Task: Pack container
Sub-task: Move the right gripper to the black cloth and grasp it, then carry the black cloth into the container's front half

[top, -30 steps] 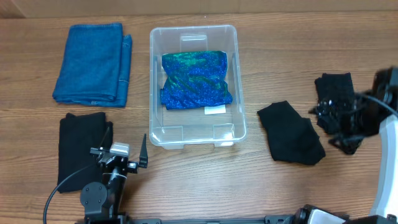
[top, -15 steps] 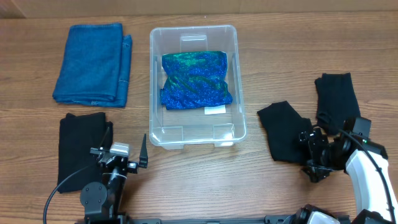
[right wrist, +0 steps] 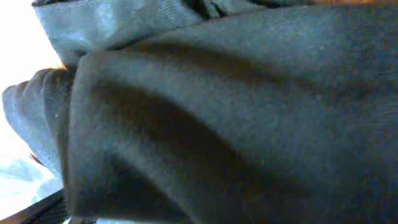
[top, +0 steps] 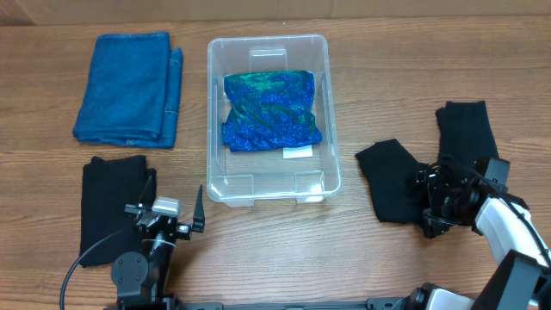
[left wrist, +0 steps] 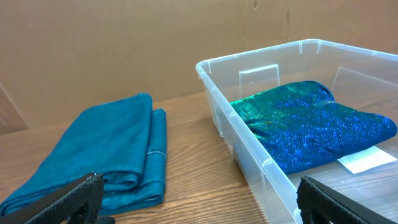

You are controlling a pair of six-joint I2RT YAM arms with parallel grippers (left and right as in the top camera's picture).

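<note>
Overhead, container [top: 258, 182] near L jaws, spread, empty, R jaws well apart, grip unclear

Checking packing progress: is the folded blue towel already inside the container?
No, the folded blue towel lies on the table left of the container, which holds only a sparkly blue-green cloth.

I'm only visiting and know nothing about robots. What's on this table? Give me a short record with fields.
Bin: clear plastic rectangular container, table centre
Inside it: glittery blue-green folded cloth
Left of it: folded blue towel; folded black cloth
Right of it: flat black cloth; another black cloth beyond
Left arm's fingers: open, empty
Right arm's fingers: on the flat black cloth; grip hidden
</note>
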